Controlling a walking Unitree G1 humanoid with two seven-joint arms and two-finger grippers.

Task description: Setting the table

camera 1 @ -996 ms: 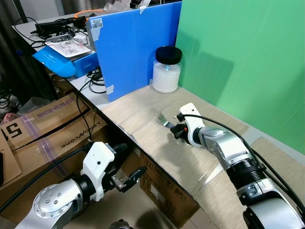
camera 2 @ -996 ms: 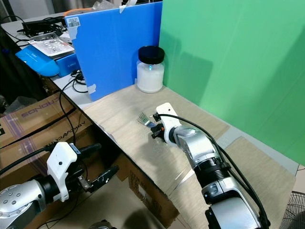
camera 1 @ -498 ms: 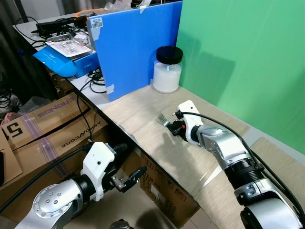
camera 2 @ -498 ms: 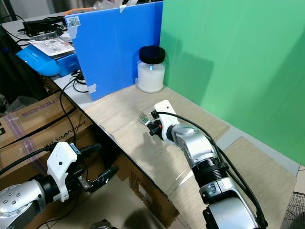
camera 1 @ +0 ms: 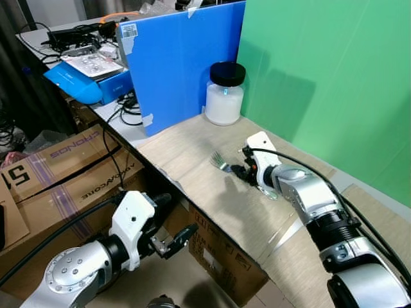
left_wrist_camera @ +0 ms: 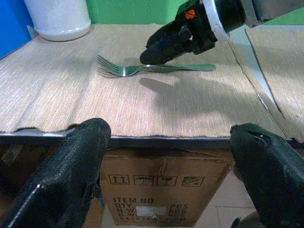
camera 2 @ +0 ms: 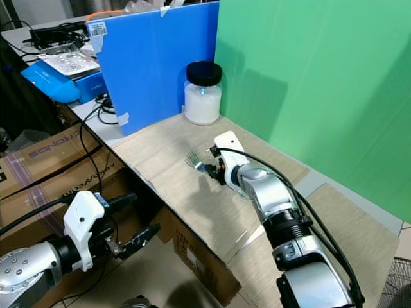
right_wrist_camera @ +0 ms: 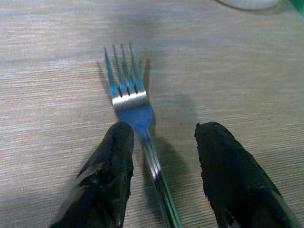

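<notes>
Fork (camera 1: 223, 163) flat on bench (camera 1: 192, 151) mat, tines toward blue board (camera 1: 180, 61), handle running back under right end effector (right_wrist_camera: 159, 178). Fingers (right_wrist_camera: 111, 175) spread either side of handle, not pinching — open, fork between them. Long axis in line with fingers. Jar (camera 1: 224, 93) well apart, behind tines; bare mat all round. Bench edge near on robot's left. Left end effector (camera 1: 168, 224) low below bench edge, open, idle; right arm clearly nearer.

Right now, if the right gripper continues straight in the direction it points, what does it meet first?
Probably the fork: the open right gripper straddles its neck, tines just ahead. Beyond them lies bare table mat; depth is uncertain.
</notes>
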